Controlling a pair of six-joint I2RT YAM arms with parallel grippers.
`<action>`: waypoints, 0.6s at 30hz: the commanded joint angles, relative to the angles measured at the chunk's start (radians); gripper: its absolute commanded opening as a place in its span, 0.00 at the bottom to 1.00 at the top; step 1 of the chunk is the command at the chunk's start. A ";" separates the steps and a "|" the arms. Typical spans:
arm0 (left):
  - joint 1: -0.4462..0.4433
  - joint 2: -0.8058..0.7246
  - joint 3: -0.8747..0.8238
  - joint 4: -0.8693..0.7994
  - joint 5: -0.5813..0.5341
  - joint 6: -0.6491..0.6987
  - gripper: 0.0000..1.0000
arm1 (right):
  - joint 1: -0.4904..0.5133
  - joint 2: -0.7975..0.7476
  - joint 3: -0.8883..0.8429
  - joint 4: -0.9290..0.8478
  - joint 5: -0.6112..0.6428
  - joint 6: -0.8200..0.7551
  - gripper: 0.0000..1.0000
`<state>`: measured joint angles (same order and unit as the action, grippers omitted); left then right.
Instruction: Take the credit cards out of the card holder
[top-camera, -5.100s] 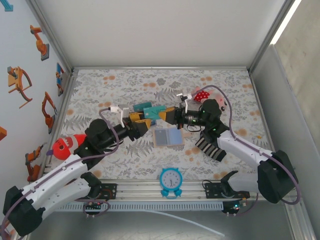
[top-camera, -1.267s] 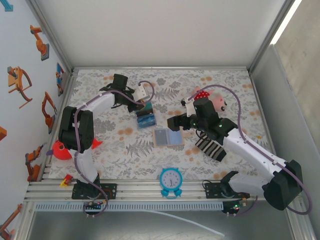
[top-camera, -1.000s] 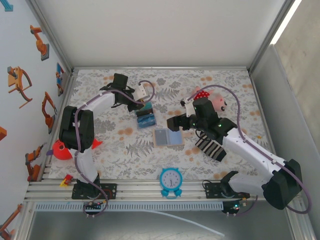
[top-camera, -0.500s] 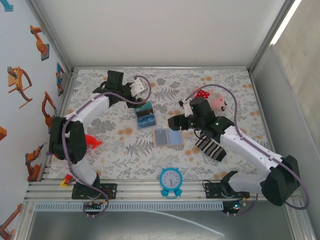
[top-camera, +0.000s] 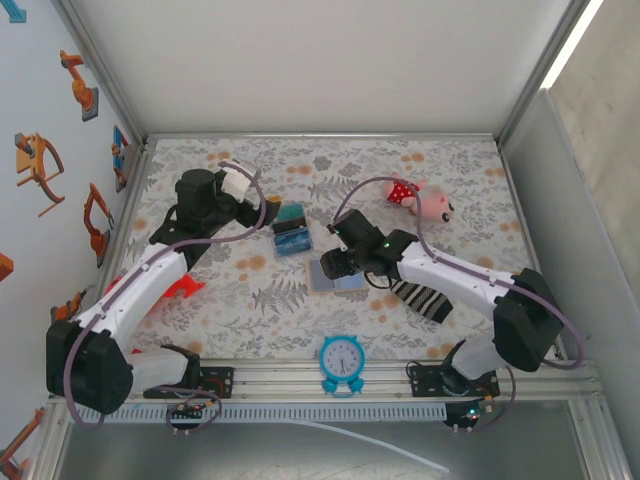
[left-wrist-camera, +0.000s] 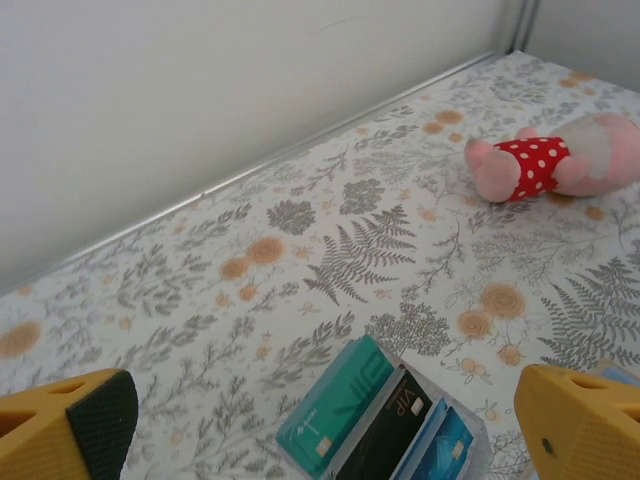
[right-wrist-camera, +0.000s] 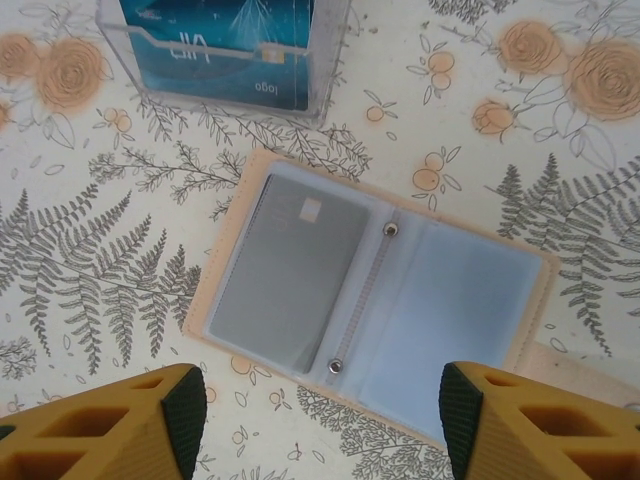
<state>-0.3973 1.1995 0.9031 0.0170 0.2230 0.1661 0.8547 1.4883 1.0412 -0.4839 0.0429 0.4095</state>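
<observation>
The tan card holder (top-camera: 337, 277) lies open on the mat, its pale blue inside (right-wrist-camera: 450, 310) facing up. A grey card (right-wrist-camera: 285, 270) sits in its left sleeve. My right gripper (top-camera: 334, 262) hovers open just above it, one finger on each side (right-wrist-camera: 320, 410), with nothing between them. A clear box (top-camera: 291, 233) beyond the holder contains a teal credit card (left-wrist-camera: 335, 405), a black card (left-wrist-camera: 385, 430) and a blue card (left-wrist-camera: 445, 445). My left gripper (top-camera: 258, 207) is open and empty, up and left of that box (left-wrist-camera: 330, 415).
A pink pig toy in a red dotted dress (top-camera: 421, 198) lies at the back right. The striped sock (top-camera: 421, 299) is under my right forearm. A blue clock (top-camera: 342, 357) stands at the front edge and a red toy (top-camera: 181, 287) lies at the left.
Five seconds ago both grippers met over a teal card; it now rests in the clear box. My left arm has drawn back leftward. My right gripper has come down over the open holder.
</observation>
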 joint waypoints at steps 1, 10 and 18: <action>-0.006 -0.097 -0.082 0.005 -0.161 -0.217 0.97 | 0.026 0.051 0.046 -0.019 0.035 0.045 0.62; -0.009 -0.348 -0.325 -0.019 -0.360 -0.456 0.97 | 0.084 0.211 0.130 -0.029 0.020 0.060 0.60; -0.009 -0.408 -0.383 -0.073 -0.393 -0.550 0.97 | 0.093 0.325 0.219 -0.080 0.052 0.057 0.54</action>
<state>-0.4007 0.8116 0.5331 -0.0330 -0.1387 -0.3149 0.9405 1.7908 1.2240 -0.5236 0.0608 0.4541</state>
